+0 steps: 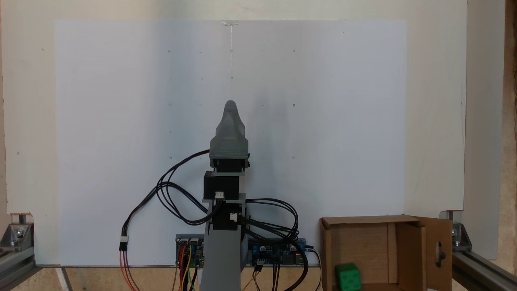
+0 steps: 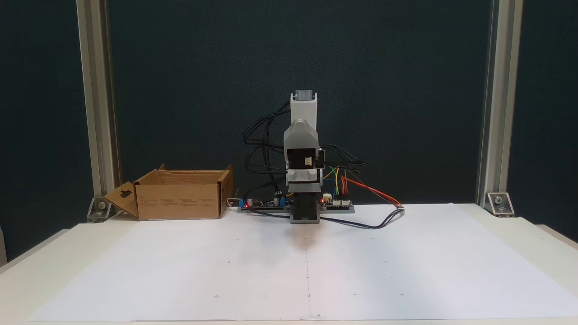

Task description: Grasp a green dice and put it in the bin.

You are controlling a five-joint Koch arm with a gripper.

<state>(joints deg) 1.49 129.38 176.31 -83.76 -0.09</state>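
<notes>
Green dice sits inside bin; gripper apart, grip perhaps closed, unclear.

Green dice rests inside the bin, on its floor near one wall. Bin: brown cardboard, top open, flaps out, upright on tabletop.

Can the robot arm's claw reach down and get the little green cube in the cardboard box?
Probably yes. The brown cardboard box is open on top, and the small green plastic dice lies uncovered inside. The grey gripper is folded up, away from the box, so it must swing over first.
</notes>
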